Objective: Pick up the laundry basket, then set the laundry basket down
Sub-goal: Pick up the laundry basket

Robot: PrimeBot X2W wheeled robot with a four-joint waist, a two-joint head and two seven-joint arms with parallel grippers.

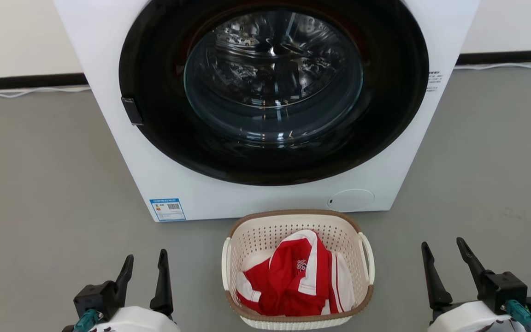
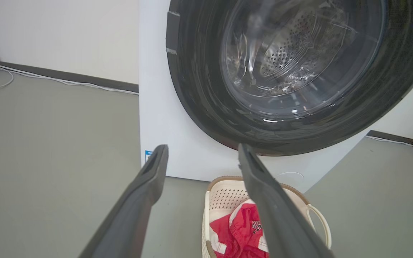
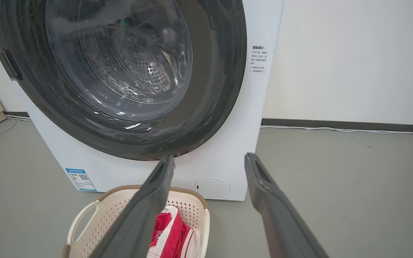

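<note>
Left gripper (image 1: 146, 254) and right gripper (image 1: 442, 242) are held spread and empty. Cream perforated plastic laundry basket (image 1: 256, 237), lower centre, is judged light and rigid; white loop handles (image 1: 368, 258) are advised for gripping.

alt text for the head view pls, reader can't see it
A small cream laundry basket holding a red and white garment sits on the grey floor just in front of a white front-loading washing machine with a round dark glass door. The left gripper and right gripper hover open and empty either side of it, touching nothing.
</note>
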